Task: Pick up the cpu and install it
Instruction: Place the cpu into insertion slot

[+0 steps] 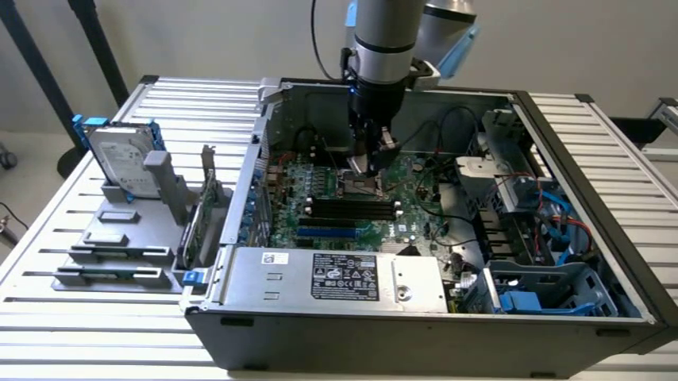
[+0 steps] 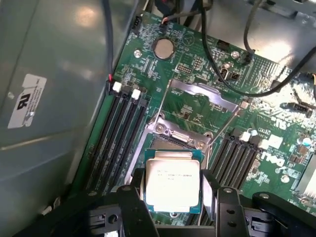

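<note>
The cpu (image 2: 173, 182), a small square chip with a silvery top on a green edge, sits between my gripper's (image 2: 174, 186) two fingers (image 2: 209, 190), which press on its opposite sides. It hangs level, close over the open black-framed socket (image 2: 174, 144) of the green board (image 2: 197, 64). I cannot tell whether it touches the socket. The socket's metal load plate (image 2: 197, 96) is flipped back. In the exterior view my gripper (image 1: 366, 165) reaches straight down into the open computer case (image 1: 593, 143), just above the socket (image 1: 360, 187).
Black memory slots (image 2: 121, 133) flank the socket on both sides. Black cables (image 2: 232, 59) cross the board beyond the socket. A power supply (image 1: 339, 274) lines the case's near wall. A hard drive (image 1: 119, 163) with blue rails stands on a grey rack (image 1: 117, 238) at the exterior view's left.
</note>
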Tool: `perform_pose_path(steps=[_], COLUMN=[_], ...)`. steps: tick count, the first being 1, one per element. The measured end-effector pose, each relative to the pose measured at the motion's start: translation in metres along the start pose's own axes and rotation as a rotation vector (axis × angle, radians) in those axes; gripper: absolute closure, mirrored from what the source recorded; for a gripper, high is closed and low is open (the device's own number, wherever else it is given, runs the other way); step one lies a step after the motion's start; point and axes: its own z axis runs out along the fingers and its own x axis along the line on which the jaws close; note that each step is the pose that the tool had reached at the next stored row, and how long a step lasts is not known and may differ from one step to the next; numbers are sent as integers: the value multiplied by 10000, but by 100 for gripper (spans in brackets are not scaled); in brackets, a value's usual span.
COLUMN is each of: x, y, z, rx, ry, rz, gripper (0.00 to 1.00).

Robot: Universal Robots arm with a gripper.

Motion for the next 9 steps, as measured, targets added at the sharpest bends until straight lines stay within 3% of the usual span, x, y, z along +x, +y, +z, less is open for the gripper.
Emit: perform_pose_path(steps=[9], x=[-4], y=[-2], z=[79], rx=[-82], ry=[-45], rz=[1643], gripper=[45])
